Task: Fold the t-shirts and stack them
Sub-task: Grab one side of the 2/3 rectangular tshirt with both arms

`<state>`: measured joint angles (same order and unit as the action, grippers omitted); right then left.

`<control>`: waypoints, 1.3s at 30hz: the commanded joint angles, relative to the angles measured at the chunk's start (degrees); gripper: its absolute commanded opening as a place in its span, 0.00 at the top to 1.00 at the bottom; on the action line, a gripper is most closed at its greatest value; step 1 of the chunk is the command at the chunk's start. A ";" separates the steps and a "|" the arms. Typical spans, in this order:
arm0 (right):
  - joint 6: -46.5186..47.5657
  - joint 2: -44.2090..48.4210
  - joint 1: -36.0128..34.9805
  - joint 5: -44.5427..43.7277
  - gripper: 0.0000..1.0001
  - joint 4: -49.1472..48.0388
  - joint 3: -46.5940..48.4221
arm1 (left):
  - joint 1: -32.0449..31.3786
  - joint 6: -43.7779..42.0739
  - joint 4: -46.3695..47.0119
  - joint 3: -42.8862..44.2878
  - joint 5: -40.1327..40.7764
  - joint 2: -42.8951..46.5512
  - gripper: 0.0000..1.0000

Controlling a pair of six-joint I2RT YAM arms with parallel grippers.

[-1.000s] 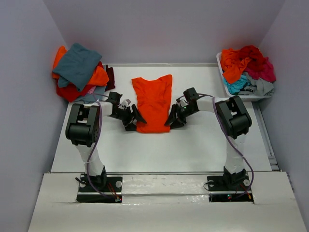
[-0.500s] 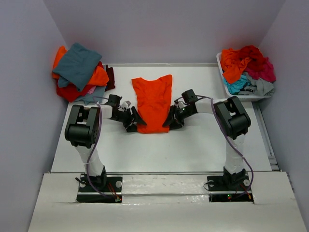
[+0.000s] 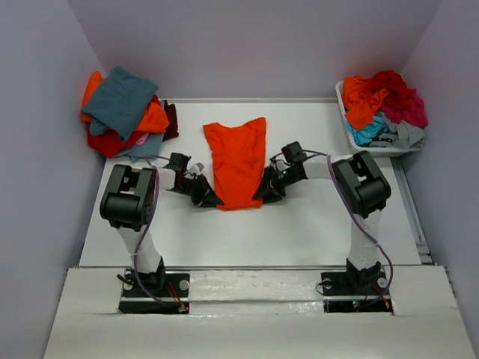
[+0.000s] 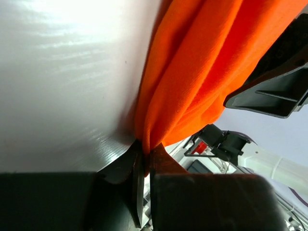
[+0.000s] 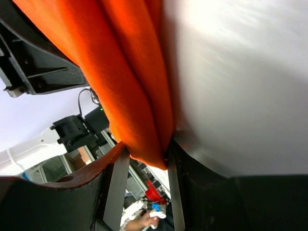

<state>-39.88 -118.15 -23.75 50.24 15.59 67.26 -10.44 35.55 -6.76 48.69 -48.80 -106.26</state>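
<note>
- Orange t-shirt (image 3: pixel 238 161) is lying flat mid surface (image 3: pixel 299 232), collar at the far end and hem toward the arms. It's already narrow, so I'd say the sides are folded in.
- Far left: a messy stack of done shirts (image 3: pixel 120 105), teal-grey one on top, well apart from the action.
- Left arm (image 3: pixel 127 198) is down at the near-left hem corner. In its wrist view the jaws are pinched almost closed on a thin tuck of the orange cloth (image 4: pixel 202 72), so that's a solid hold.
- Right arm (image 3: pixel 363 183) mirrors it at the near-right corner. Its jaws sit narrow around a thicker fold of the hem (image 5: pixel 120 72), with cloth touching both sides. Reads as a grip, but looser-looking than the left.
- Far right: white bin (image 3: pixel 346 112) with the unfolded pile (image 3: pixel 385 101) waiting.
- Step in hand, my guess: grabbing both hem corners for the bottom-to-collar fold. Next move needs both corners kept down on the table and drawn evenly toward the arms. If the right side slips, the fold goes crooked.
</note>
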 commanded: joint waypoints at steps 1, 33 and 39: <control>-0.03 2.22 -0.77 -4.36 0.58 3.99 -1.96 | -0.46 -3.65 -3.08 -3.07 10.30 0.79 0.88; 9.12 10.13 -2.36 -4.19 0.70 20.09 -0.03 | -2.13 -11.38 -16.35 -3.77 13.20 17.23 0.94; 9.38 8.20 -4.02 -1.37 0.48 16.84 -1.69 | -2.66 -11.91 -15.38 -4.30 13.46 14.24 0.94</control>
<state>-31.05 -108.79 -26.37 46.11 34.30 66.61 -12.78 25.26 -21.43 45.34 -35.64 -90.80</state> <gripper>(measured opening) 0.499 0.156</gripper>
